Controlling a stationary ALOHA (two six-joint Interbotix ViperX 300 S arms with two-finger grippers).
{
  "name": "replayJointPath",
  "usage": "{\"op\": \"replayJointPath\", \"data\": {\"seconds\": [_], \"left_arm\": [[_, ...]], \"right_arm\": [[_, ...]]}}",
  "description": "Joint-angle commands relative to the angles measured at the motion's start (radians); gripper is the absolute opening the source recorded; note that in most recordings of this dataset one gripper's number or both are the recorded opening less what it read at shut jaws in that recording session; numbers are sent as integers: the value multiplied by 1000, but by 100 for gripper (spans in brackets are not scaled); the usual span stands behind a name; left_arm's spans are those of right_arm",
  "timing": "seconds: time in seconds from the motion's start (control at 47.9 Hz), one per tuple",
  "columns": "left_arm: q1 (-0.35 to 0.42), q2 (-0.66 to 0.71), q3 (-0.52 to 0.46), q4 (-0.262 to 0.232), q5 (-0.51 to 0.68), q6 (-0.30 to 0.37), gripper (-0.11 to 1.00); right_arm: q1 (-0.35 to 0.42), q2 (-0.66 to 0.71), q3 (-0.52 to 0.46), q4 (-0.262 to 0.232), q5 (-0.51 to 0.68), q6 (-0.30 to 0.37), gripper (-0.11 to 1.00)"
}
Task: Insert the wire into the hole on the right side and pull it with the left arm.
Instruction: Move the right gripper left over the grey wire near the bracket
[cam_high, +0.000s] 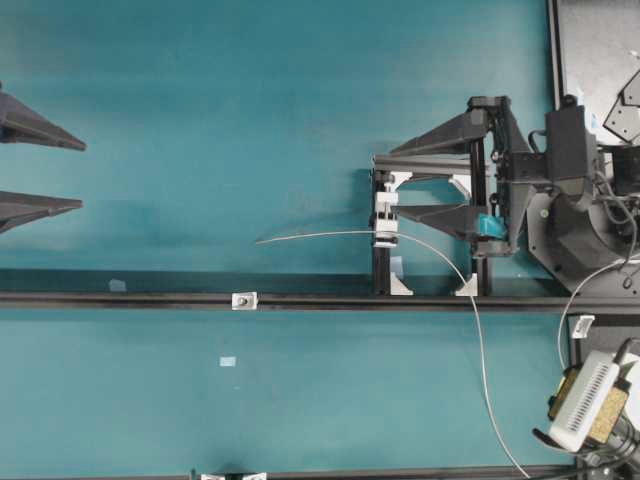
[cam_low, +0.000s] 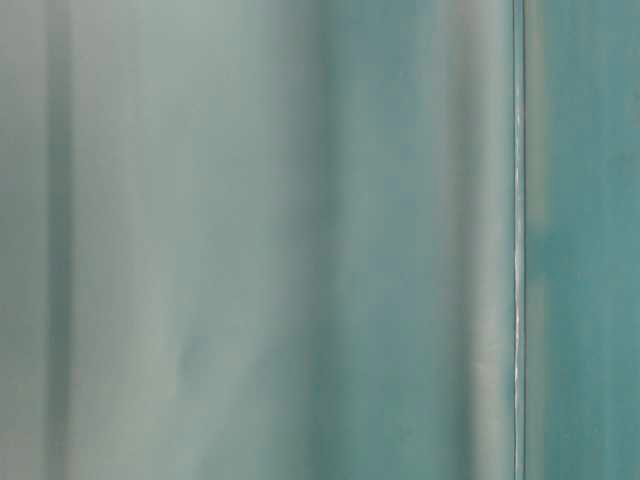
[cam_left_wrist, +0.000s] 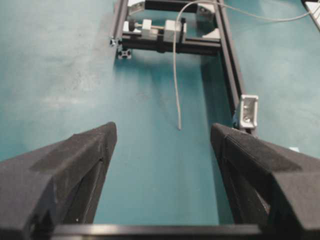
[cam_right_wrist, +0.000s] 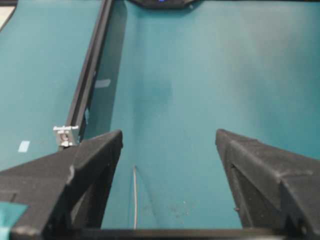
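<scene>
Both grippers stood spread wide, holding nothing: left gripper (cam_high: 80, 175) well clear of the wire (cam_high: 320, 236), right gripper (cam_high: 394, 180) beside the clamp (cam_high: 386, 225). Wire ran through the clamp, tip free over the table (cam_high: 250, 100).

Camera placement: four views, one unreadable.
Overhead looks straight down on the teal bench (cam_high: 250, 150). Each wrist view faces forward, low and close, between its own jaws; both share the wire (cam_left_wrist: 176, 75) and black rail (cam_right_wrist: 87, 85). Table-level view is blurred teal.
</scene>
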Motion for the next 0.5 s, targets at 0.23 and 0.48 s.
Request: {"op": "replayJointPath", "data": {"seconds": [0.23, 0.48], "left_arm": [[-2, 6, -12, -3, -8, 2, 93], [8, 83, -12, -3, -5, 0, 93]], "right_arm": [[2, 66, -44, -2, 74, 3, 86], [3, 167, -94, -2, 104, 3, 86]]}}
